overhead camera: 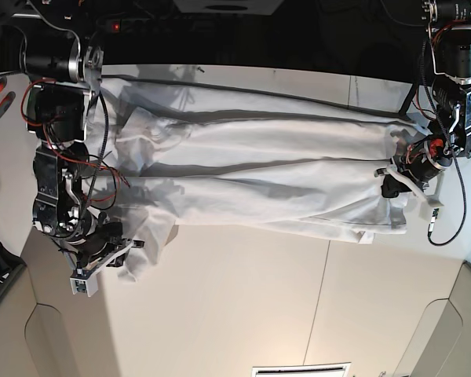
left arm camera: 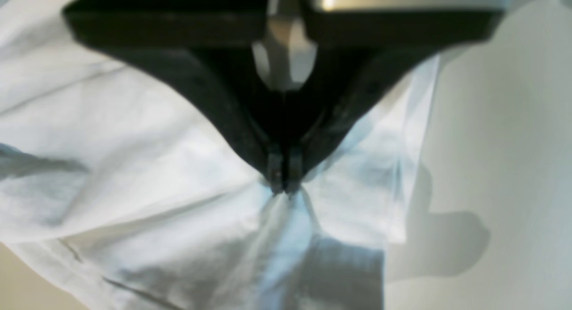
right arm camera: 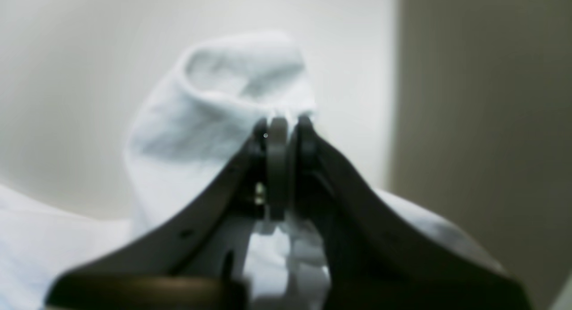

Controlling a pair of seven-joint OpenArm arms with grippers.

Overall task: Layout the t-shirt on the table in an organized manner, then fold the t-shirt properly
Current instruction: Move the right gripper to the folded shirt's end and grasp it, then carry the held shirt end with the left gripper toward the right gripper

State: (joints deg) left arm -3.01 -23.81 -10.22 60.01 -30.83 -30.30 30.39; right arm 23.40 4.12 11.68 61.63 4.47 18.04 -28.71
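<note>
1. On the surface (overhead camera: 243,306), the shirt (overhead camera: 267,173) lies stretched between both arms.
2. Left gripper (left arm camera: 284,185): jaws clenched on shirt fabric.
3. Right gripper (right arm camera: 281,124): jaws clenched on a raised shirt fold.

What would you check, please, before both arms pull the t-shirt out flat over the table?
1. Left gripper shut on the t-shirt: ok, cloth bunches at its tips in the left wrist view.
2. Right gripper pinching cloth: ok, a fold sits between its closed tips.
3. Shirt stretched between the two arms: ok, it spans the table in the base view.
4. Shirt lying flat: not ok, long folds run along it.
5. Which part of the shirt each gripper holds: cannot tell.
6. Shirt inside the table edges: cannot tell at the far edge, where arm and shadow hide it.
</note>
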